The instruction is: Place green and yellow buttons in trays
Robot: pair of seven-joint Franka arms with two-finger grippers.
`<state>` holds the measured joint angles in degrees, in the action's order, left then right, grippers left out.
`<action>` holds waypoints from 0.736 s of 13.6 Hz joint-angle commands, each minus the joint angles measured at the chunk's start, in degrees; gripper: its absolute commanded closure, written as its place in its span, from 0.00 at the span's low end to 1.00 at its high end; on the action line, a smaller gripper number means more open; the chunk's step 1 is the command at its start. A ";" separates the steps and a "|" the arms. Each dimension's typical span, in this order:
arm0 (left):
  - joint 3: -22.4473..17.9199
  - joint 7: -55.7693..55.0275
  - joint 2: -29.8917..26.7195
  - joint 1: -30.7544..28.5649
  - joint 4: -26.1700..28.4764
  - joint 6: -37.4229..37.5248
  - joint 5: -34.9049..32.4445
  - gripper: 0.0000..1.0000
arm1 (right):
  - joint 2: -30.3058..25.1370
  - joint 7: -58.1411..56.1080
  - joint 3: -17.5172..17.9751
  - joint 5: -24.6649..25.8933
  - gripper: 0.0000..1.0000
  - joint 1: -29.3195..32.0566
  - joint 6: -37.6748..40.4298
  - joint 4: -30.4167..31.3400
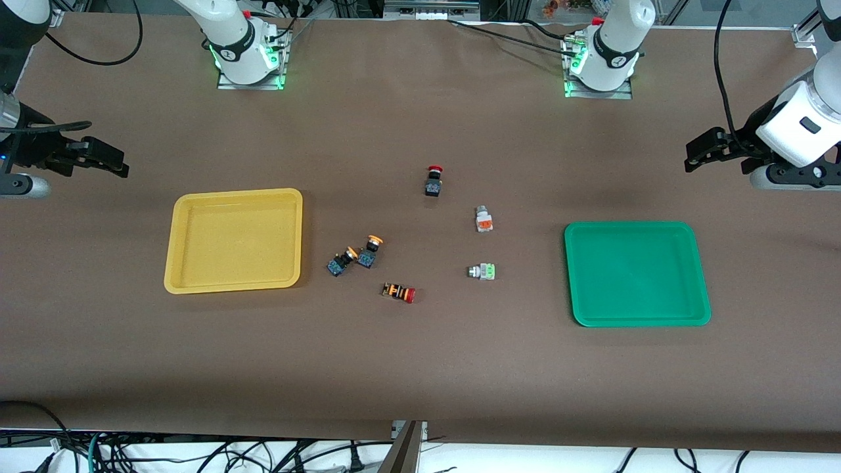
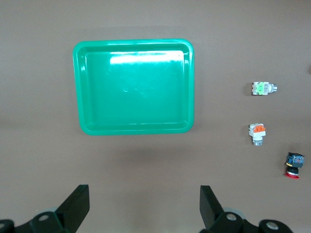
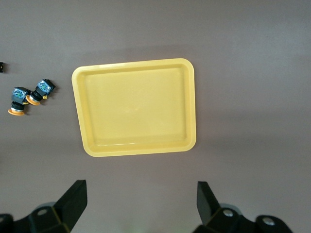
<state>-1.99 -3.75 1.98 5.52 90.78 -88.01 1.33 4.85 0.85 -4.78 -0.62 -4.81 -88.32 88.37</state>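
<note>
Two yellow-capped buttons [image 1: 341, 261] [image 1: 370, 252] lie side by side between the trays, close to the yellow tray [image 1: 233, 240]. A white switch with an orange block [image 1: 484, 219] and one with a green block [image 1: 482, 271] lie closer to the green tray [image 1: 636, 272]. Both trays are empty. My left gripper [image 1: 695, 157] hangs open and empty at the left arm's end of the table; its wrist view shows the green tray [image 2: 133, 87] and both white switches [image 2: 263, 88] [image 2: 257, 133]. My right gripper [image 1: 118, 167] hangs open and empty at the right arm's end; its wrist view shows the yellow tray [image 3: 136, 107] and the yellow-capped buttons [image 3: 19, 99] [image 3: 43, 91].
A red-capped black switch [image 1: 433, 180] stands farther from the front camera than the other switches. A red-capped switch with an orange-black striped body [image 1: 398, 292] lies nearest to that camera. The table is covered in brown cloth.
</note>
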 commanded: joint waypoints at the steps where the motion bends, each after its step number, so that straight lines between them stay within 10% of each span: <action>1: 0.06 0.93 1.01 0.11 -2.36 1.61 -0.45 0.00 | -0.72 -0.06 -0.23 -0.26 0.00 -0.02 1.05 -0.04; 10: 0.24 1.20 3.73 2.12 -2.27 4.33 5.70 0.00 | 0.59 2.13 0.21 -0.26 0.01 -1.16 -1.40 0.49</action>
<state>-1.52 -3.61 3.60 6.06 90.67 -85.24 5.69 5.01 1.08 -4.55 -0.63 -5.05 -88.45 88.43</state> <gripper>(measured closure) 0.000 0.000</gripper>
